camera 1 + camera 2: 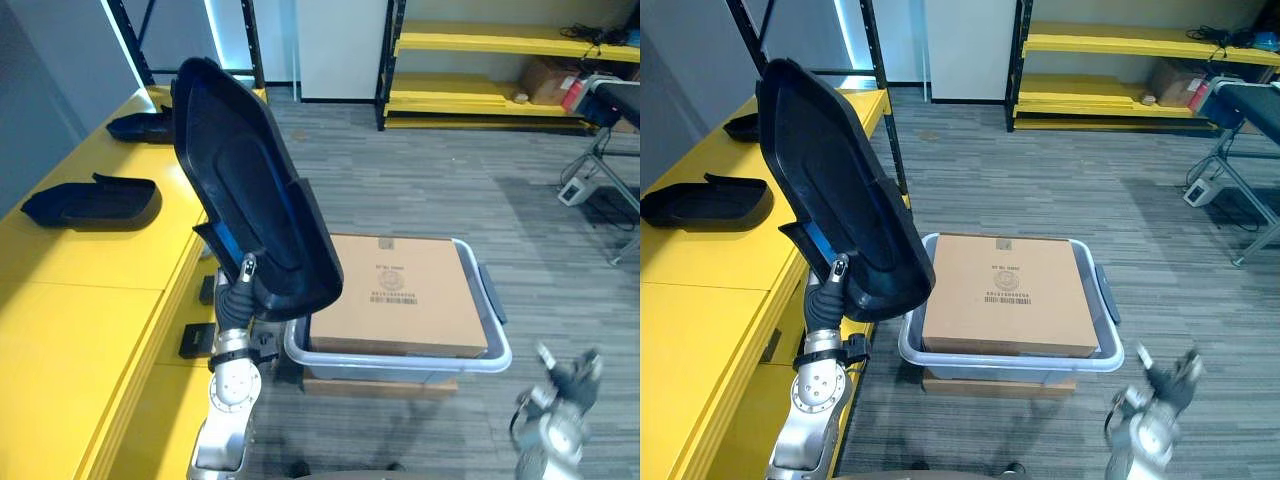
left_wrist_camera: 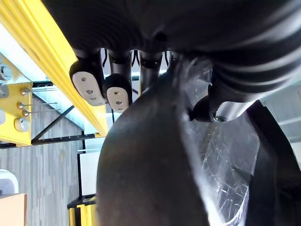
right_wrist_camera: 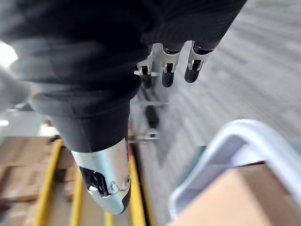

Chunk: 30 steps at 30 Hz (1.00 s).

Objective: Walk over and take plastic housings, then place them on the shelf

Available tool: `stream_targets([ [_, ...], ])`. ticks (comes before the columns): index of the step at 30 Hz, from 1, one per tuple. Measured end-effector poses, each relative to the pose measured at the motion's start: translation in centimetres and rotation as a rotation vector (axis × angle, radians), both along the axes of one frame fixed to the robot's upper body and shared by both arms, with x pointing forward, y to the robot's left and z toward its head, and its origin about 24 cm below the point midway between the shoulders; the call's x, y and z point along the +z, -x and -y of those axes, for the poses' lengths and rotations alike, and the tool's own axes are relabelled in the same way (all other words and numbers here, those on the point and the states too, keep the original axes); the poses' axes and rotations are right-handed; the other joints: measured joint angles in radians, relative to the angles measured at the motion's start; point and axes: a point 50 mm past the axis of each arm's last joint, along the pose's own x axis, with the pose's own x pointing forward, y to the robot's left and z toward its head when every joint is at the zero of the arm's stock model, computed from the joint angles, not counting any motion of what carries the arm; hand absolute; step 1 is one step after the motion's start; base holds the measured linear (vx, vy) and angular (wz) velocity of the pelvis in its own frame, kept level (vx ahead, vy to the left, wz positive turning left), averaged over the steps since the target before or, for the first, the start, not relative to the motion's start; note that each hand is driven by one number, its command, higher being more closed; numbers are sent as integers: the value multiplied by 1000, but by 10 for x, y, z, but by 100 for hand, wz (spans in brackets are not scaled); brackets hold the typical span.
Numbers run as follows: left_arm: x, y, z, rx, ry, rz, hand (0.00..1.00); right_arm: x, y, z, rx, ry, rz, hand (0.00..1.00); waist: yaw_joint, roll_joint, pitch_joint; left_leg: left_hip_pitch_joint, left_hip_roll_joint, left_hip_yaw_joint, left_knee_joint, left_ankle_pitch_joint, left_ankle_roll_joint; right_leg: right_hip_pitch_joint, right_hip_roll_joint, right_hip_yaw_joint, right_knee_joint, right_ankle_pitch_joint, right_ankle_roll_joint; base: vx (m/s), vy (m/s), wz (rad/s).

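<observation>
**Item 1: held housing** (image 1: pixel 250 180). Large black plastic shell, dished, carried nearly upright with its upper end leaning toward the yellow shelf (image 1: pixel 80 320). Its lower edge is in the left hand (image 1: pixel 238 298). It hangs in the air over the shelf's front edge and touches nothing else.

**Item 2: left hand.** Fingers (image 2: pixel 89 87) are curled over one face of the housing's edge, and the thumb (image 2: pixel 225 108) presses the other face. The pinch is closed on the part.

**Item 3: right hand** (image 1: pixel 572 378). It hangs low at the robot's right side, to the right of the grey bin (image 1: pixel 400 362). Fingers (image 3: pixel 170 70) are loosely extended and hold nothing.

**Item 4: near housing** (image 1: pixel 95 200) and **far housing** (image 1: pixel 140 125). Both lie flat on the yellow shelf, well apart from each other.

**Item 5: grey bin.** It stands on a cardboard box beside the shelf, with a cardboard box (image 1: pixel 405 295) resting in it.

**Step in hand (judged):** the pick-up is done and the carry is near its end, so the placing step is about to open.

**Next move (judged):** swing the housing leftward over a bare stretch of shelf on the near side of the near housing. Tip it from upright to flat and lower it until it bears on the surface. Only then release the pinch. The tall shell needs to clear the upright post behind it.
</observation>
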Motion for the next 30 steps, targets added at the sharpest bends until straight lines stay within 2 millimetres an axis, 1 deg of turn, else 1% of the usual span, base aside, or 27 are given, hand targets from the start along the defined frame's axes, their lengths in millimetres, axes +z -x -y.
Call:
stream_targets([
  [1,2,3,0,3,3,5,100,-9,4,-12,44,-48,-42,0,1,0,0,0,2,1,0,-9,0,0,0,-1,9,-6,-3,-34,-4,3],
  [3,4,6,-1,3,4,17,100,-15,5,-26,121,-91,-68,0,5,0,0,2,5,1,2,-14,0,1,1,-3,16,-11,-1,-8,-5,2],
  [5,6,6,0,-9,6,27,100,-17,3,-35,197,-104,-78,0,18,0,0,2,9,-2,5,-16,-3,5,3,-10,17,-13,0,3,-16,11],
  [6,7,6,0,-9,10,31,100,-19,4,-42,245,-112,-94,0,28,-2,1,1,9,-21,10,-18,-6,14,3,-27,18,-17,4,20,-22,25],
  [7,7,6,1,-14,13,33,100,-21,4,-45,266,-114,-105,0,30,-5,2,1,8,-31,13,-18,-6,23,1,-39,19,-21,4,37,-30,51],
  [9,11,7,4,-26,18,46,100,-26,8,-53,317,-125,-147,0,49,-16,8,-7,1,-83,30,-16,-12,42,-10,-93,41,-43,7,56,-30,83],
  [10,13,7,5,-35,19,59,100,-28,8,-57,351,-127,-165,0,59,-21,14,-28,-12,-128,56,-17,-15,55,-17,-144,56,-59,10,60,-42,138],
  [11,16,7,7,-49,23,70,100,-29,7,-61,379,-130,-174,0,62,-25,18,-62,-28,-186,88,-16,-13,61,-27,-205,83,-76,15,48,-24,145],
  [12,17,7,8,-51,24,76,100,-29,5,-64,401,-130,-176,0,67,-26,21,-81,-38,-212,106,-15,-12,62,-37,-236,95,-84,14,36,-9,161],
  [13,20,7,11,-65,37,91,100,-29,1,-67,433,-125,-171,0,82,-23,31,-116,-55,-257,140,-17,-15,69,-48,-298,112,-93,17,9,40,147],
  [14,24,5,12,-73,46,113,100,-28,-5,-70,462,-119,-164,0,98,-25,39,-149,-64,-265,157,-38,-14,71,-61,-348,127,-107,23,-9,48,157],
  [15,28,4,12,-75,49,130,100,-26,-10,-71,473,-115,-151,0,111,-23,47,-178,-36,-178,175,-59,-2,76,-68,-390,138,-109,23,-30,31,129],
  [16,29,2,13,-76,51,140,100,-25,-15,-71,482,-108,-141,0,110,-17,57,-193,-10,-110,191,-63,4,90,-71,-420,145,-109,23,-33,42,138],
  [17,31,1,13,-76,54,150,100,-24,-19,-72,496,-100,-135,0,109,-11,70,-209,28,4,212,-63,4,112,-76,-465,158,-110,23,-6,70,157],
  [18,32,1,14,-77,59,153,100,-23,-22,-74,512,-97,-131,0,108,-10,71,-218,82,158,232,-63,6,133,-90,-515,178,-112,27,57,74,177],
  [19,32,1,14,-77,61,162,100,-23,-23,-77,530,-97,-129,0,109,-12,70,-222,131,323,263,-71,19,156,-101,-566,192,-115,32,103,69,147],
  [20,33,1,14,-78,63,167,100,-23,-24,-77,536,-95,-128,0,109,-18,71,-225,149,389,274,-77,27,165,-109,-584,192,-115,32,173,80,136],
  [21,35,1,15,-81,69,182,100,-22,-28,-79,556,-89,-121,0,109,-20,66,-224,180,525,302,-92,42,174,-127,-620,193,-113,36,236,144,124],
  [22,37,0,16,-83,77,197,100,-19,-33,-81,574,-83,-105,0,109,-17,63,-242,198,622,352,-102,48,176,-144,-661,205,-106,46,255,172,114],
  [23,38,-1,18,-89,85,201,100,-19,-34,-82,578,-82,-102,0,111,-18,63,-253,197,642,367,-109,60,177,-154,-675,215,-104,48,248,228,94],
  [24,37,-1,19,-99,100,199,100,-19,-36,-84,594,-85,-108,0,112,-26,63,-256,171,623,366,-127,74,184,-177,-695,244,-93,35,217,244,83],
  [25,36,-1,21,-107,107,191,100,-20,-35,-82,599,-80,-127,0,113,-34,62,-246,142,593,366,-141,85,198,-205,-709,284,-70,32,297,323,100],
  [26,34,-3,24,-125,103,185,100,-21,-36,-82,601,-76,-141,0,111,-36,61,-229,120,563,367,-161,89,212,-244,-706,365,-45,1,216,219,85],
  [27,34,-4,26,-135,101,183,100,-21,-35,-81,599,-75,-148,0,111,-36,61,-219,111,547,367,-168,91,212,-266,-694,417,-24,-30,283,229,89],
  [28,33,-7,29,-161,91,178,100,-22,-35,-81,608,-71,-156,0,107,-35,61,-194,96,503,360,-180,98,189,-304,-618,539,41,-123,151,101,75],
  [29,33,-8,31,-173,85,179,100,-22,-34,-79,611,-66,-161,0,103,-34,61,-182,94,481,352,-186,100,164,-311,-548,602,31,-142,280,149,93],
  [30,33,-11,33,-189,77,181,100,-22,-35,-80,626,-60,-165,0,99,-32,63,-162,94,434,338,-193,97,81,-273,-377,712,-78,-105,220,73,89],
])
